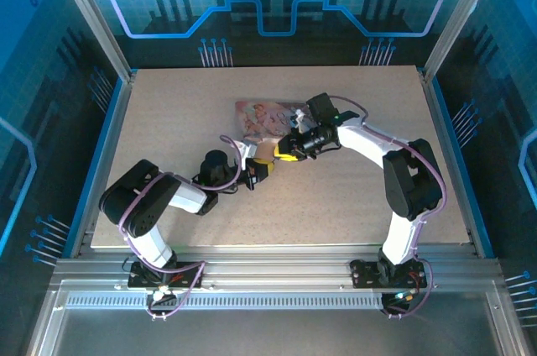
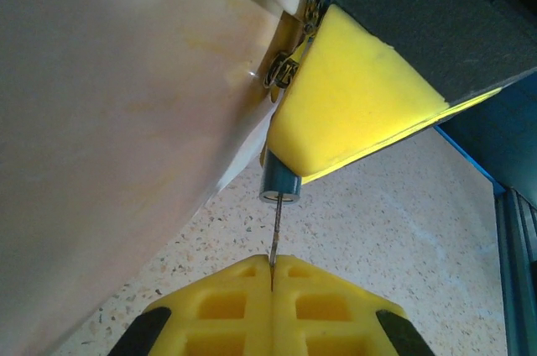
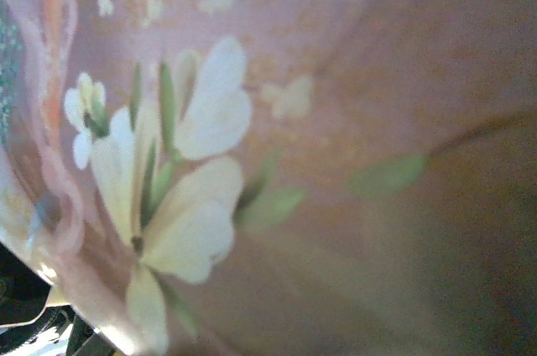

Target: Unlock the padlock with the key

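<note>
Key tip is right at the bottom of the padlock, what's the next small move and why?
Probably ease the left end effector straight forward along the shaft of the key. Its tip just meets the end face of the padlock and most of the shaft is exposed, so it looks barely inserted; turning now would likely do nothing.

Left arm (image 1: 155,205) and right arm (image 1: 403,175): white link shells, black rounded joint housings. Violet cable (image 1: 126,222) looped along each link, gathered in at black base plates (image 1: 159,276). Left gripper (image 2: 272,270): yellow moulded fingers (image 2: 226,306) with square recesses, black shoulders at the outer edges. Right gripper (image 1: 287,153): yellow wedge pad (image 2: 352,96) on dark grey backing.
</note>
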Motion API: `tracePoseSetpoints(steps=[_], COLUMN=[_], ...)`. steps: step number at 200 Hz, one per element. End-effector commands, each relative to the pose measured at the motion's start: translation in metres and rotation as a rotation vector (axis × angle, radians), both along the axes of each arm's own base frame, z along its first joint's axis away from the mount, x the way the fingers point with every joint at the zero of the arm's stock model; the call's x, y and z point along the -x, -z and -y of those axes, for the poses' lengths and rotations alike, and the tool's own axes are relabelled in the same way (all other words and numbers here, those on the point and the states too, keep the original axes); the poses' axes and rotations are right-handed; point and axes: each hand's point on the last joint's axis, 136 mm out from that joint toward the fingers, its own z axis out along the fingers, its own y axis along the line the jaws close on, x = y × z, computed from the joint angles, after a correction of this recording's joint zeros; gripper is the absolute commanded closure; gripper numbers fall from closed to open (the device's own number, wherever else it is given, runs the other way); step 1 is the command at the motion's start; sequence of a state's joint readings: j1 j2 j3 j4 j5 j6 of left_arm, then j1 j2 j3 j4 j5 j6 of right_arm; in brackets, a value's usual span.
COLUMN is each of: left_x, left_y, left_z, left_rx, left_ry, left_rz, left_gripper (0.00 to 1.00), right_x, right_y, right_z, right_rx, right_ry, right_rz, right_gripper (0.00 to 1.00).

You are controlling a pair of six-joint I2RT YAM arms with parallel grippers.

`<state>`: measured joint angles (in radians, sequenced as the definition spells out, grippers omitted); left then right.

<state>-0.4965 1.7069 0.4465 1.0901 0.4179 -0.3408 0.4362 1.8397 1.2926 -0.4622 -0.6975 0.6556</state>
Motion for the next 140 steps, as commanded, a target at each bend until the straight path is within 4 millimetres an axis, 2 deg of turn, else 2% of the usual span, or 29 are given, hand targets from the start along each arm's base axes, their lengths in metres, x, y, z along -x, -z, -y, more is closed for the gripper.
tracePoseSetpoints(steps=[1, 33, 85, 117, 140], left_x=[0.004, 0.007, -0.001, -0.007, -0.011], left_y=[-0.034, -0.036, -0.055, -0.051, -0.04], left_z=[0.007, 0.003, 0.015, 0.018, 0.022], left_rx=[0.06, 0.049, 0.124, 0.106, 0.08], left_ry=[0.018, 0.011, 0.041, 0.021, -0.013], left_rz=[0.139, 0.142, 0.145, 0.16, 0.167], left_gripper=[1.0, 1.0, 1.0, 1.0, 1.0], right_x=[0.032, 0.036, 0.038, 0.038, 0.041], right_y=[-0.002, 0.001, 0.012, 0.017, 0.026], right_z=[-0.009, -0.007, -0.007, -0.011, -0.015], right_rx=[-0.111, -0.092, -0.032, -0.026, -0.024], right_ry=[-0.032, -0.045, -0.046, -0.048, -0.049], right_rz=[-0.207, -0.214, -0.216, -0.22, -0.236], right_gripper=[1.0, 1.0, 1.0, 1.0, 1.0])
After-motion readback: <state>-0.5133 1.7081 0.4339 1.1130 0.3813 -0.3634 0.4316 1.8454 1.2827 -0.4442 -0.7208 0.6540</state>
